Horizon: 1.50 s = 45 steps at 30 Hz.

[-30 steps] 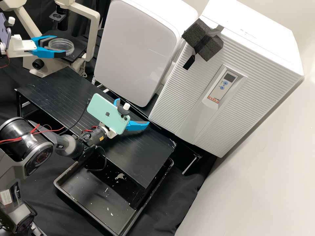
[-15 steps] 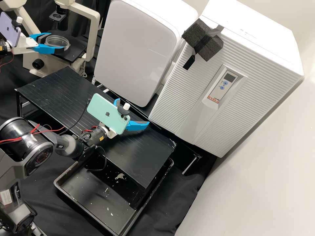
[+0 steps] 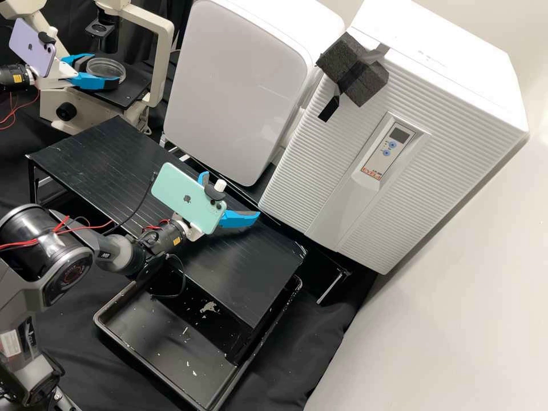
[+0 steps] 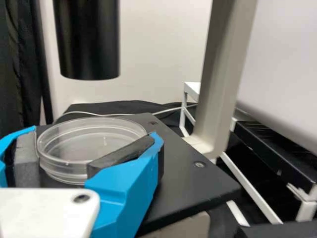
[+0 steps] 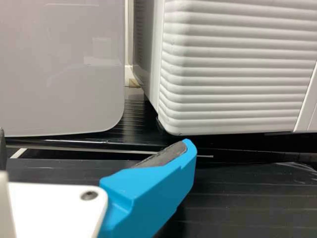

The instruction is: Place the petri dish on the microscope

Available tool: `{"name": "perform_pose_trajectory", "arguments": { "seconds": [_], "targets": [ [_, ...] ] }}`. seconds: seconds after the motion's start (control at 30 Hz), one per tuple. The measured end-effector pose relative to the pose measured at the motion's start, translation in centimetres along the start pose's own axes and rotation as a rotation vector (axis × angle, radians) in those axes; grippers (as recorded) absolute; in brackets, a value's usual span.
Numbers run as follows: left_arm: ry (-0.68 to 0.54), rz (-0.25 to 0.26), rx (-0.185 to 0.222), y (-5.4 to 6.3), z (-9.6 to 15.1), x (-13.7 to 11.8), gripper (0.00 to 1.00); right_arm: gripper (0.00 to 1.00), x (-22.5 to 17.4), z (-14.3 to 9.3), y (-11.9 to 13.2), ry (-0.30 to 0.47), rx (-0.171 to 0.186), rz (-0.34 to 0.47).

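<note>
Your left tool (image 3: 105,69): parted to dish's width, gripping clear petri dish (image 4: 94,144) by its sides. Dish level over black microscope stage (image 4: 193,181); can't tell if touching. Your right tool (image 3: 230,195): wide open, empty, over black table (image 3: 85,151).

High view aslant from above, left wrist view nearer (microscope (image 3: 123,97) in both).
</note>
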Motion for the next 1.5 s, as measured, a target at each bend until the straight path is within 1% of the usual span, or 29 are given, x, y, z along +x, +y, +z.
{"name": "perform_pose_trajectory", "arguments": {
  "seconds": [0.03,0.1,0.13,0.2,0.43,0.73,0.97,1.03,1.1,1.13,1.17,1.2,1.33,1.4,1.5],
  "targets": [
    [0.003,-0.006,0.000,-0.1,-0.1,0.2,0.00,1.00,0.0,0.0,0.0,0.000,0.000,0.000],
    [0.007,0.000,0.004,0.1,-0.1,0.5,0.00,1.00,0.0,0.0,0.0,0.000,0.000,0.000],
    [0.011,0.001,0.007,0.1,-0.1,0.6,1.00,1.00,0.0,0.0,0.0,0.000,0.000,0.000],
    [0.015,-0.003,0.010,0.2,-0.2,0.7,1.00,1.00,0.0,0.0,0.0,0.000,0.000,0.000],
    [0.019,-0.010,0.008,-0.2,-0.3,0.9,1.00,1.00,0.0,0.0,0.0,0.000,0.000,0.000],
    [0.012,-0.004,0.004,-0.2,-0.3,0.8,1.00,1.00,0.0,0.0,0.0,0.000,0.000,0.000],
    [-0.005,0.000,0.015,-0.9,-0.4,0.3,1.00,1.00,0.0,0.0,0.0,0.000,0.000,0.000],
    [-0.005,0.000,0.013,-1.1,-0.5,-0.2,1.00,1.00,0.0,0.0,0.0,0.000,0.000,0.000],
    [-0.004,0.002,0.012,-1.0,-0.4,-0.9,1.00,1.00,0.0,0.0,0.0,0.000,0.000,0.000],
    [0.000,0.003,0.014,-0.8,-0.4,-1.5,1.00,1.00,0.0,0.0,0.0,0.000,0.000,0.000],
    [0.003,-0.003,0.014,-0.9,-0.4,-2.0,1.00,1.00,0.0,0.0,0.0,0.000,0.000,0.000],
    [0.009,-0.003,0.008,-0.9,-0.4,-2.5,1.00,1.00,0.0,0.0,0.0,0.000,0.000,0.000],
    [0.039,0.016,-0.005,-0.6,-0.6,-4.5,1.00,1.00,0.0,0.0,0.0,0.000,0.000,0.000],
    [0.053,0.019,-0.001,-0.8,-0.7,-5.7,1.00,1.00,0.0,0.0,0.0,0.000,0.000,0.000],
    [0.084,0.055,0.005,-0.8,-0.6,-7.9,1.00,1.00,0.0,0.0,0.0,0.000,0.000,0.000]
  ]
}}
